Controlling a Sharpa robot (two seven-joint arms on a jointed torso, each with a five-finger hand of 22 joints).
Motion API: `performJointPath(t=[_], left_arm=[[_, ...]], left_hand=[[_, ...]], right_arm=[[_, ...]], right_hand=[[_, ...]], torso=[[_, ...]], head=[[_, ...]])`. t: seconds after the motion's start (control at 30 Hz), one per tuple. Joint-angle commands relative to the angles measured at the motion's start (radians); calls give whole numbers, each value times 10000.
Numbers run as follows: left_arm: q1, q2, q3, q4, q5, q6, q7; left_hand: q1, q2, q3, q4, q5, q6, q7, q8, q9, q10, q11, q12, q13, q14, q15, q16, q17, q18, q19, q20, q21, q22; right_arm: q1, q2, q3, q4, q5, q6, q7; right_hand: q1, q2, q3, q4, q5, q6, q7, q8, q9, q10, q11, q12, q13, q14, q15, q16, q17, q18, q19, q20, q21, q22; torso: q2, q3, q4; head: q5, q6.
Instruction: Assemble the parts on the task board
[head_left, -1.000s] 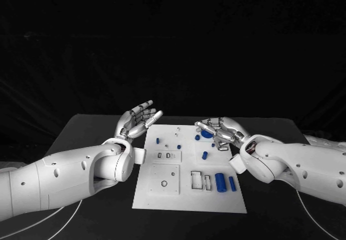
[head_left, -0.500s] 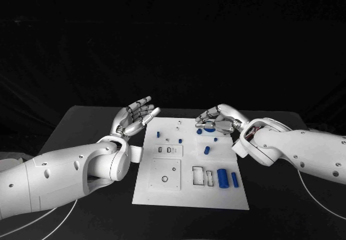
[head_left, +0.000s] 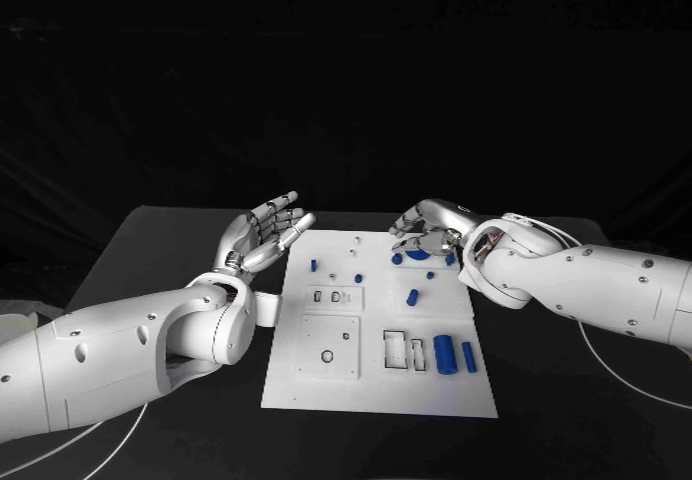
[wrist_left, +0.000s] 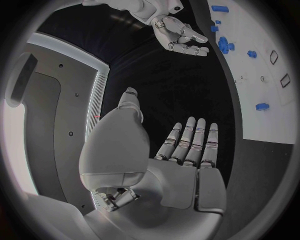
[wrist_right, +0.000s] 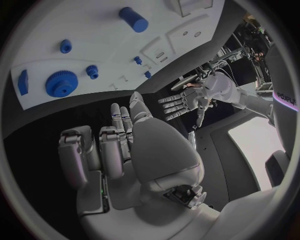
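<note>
The white task board (head_left: 329, 390) lies in the middle of the table. On its far right part sit a blue gear (head_left: 415, 256) and small blue pieces (head_left: 414, 296). Two blue cylinders (head_left: 446, 354) lie near its right edge. My right hand (head_left: 430, 228) hovers over the far right corner above the gear, its fingers curled in with nothing in them. In the right wrist view the gear (wrist_right: 61, 83) and a smaller gear (wrist_right: 92, 72) lie beyond the curled fingers (wrist_right: 112, 145). My left hand (head_left: 267, 230) is raised beside the far left corner, fingers straight and apart, holding nothing.
Recessed slots (head_left: 395, 351) and a square plate with a hole (head_left: 329, 356) mark the board's near half. Black table (head_left: 173, 260) surrounds the board. In the left wrist view the board (wrist_left: 275, 115) lies beyond the straight fingers (wrist_left: 190, 145).
My right hand has come down and drawn back toward the board's far right corner, fingers still curled. The left hand stays open and has come down slightly.
</note>
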Motion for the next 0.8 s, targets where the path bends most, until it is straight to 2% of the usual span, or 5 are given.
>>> performJointPath(t=[0.03, 0.27, 0.37, 0.53, 0.8], left_arm=[[34, -7, 9, 67, -95, 33, 226], [56, -35, 10, 84, -119, 48, 236], [61, -28, 11, 52, -122, 56, 253], [79, -50, 14, 32, -124, 42, 287], [109, -55, 16, 48, -126, 50, 277]], left_hand=[[22, 123, 90, 1, -50, 80, 1218, 30, 19, 33, 6, -59, 2, -68, 6, -54, 13, 176, -50, -6, -51, -17], [25, 134, 99, 1, -55, 85, 1218, 31, 19, 34, 5, -59, 2, -69, 6, -54, 14, 176, -63, -6, -56, -20], [26, 144, 108, 0, -61, 94, 1219, 33, 20, 36, 5, -58, 2, -70, 5, -53, 15, 176, -68, -7, -57, -21], [27, 160, 121, 0, -68, 102, 1218, 35, 21, 39, 5, -57, 3, -71, 4, -52, 15, 176, -77, -8, -60, -24], [34, 208, 161, -2, -90, 169, 1216, 47, 29, 57, 2, -50, 4, -70, 3, -46, 18, 174, -158, -10, -91, -41]], right_arm=[[12, 110, 13, -115, -1592, 448, -1079], [18, 405, 28, -348, -2438, 1008, -1591], [11, 499, 31, -424, -2534, 1242, -1762], [-27, 666, 32, -558, -2611, 1565, -2094], [-87, 807, 32, -702, -2658, 1827, -2480]], right_hand=[[137, 15, 67, -22, -66, 33, -31, -60, -22, 66, -18, -76, -13, 982, -59, 39, 2335, -64, 1044, -86, 35, 2629], [91, -38, 39, 58, -71, -47, -20, -205, -101, 13, -8, -316, -15, 970, -54, 27, 2283, -64, 1044, -89, 35, 2629], [25, -115, -11, 102, -73, -76, 34, -261, -131, -29, 8, -418, -12, 960, -39, 16, 2235, -64, 1044, -82, 35, 2629], [-6, -198, -50, 124, -77, -102, 83, -317, -161, -51, 38, -515, -6, 968, -18, 25, 2278, -64, 1044, -67, 35, 2629], [197, -157, 57, 40, -77, -93, 69, -381, -200, -44, 26, -663, -2, 1018, 32, 75, 2517, -64, 1044, -25, 35, 2629]], torso=[[46, -31, 8], [22, -37, 27], [12, -41, 48], [-7, -57, 1], [-39, -69, 17]], head=[[-40, 21], [-175, 150], [-239, 137], [-150, 79], [-82, -32]])
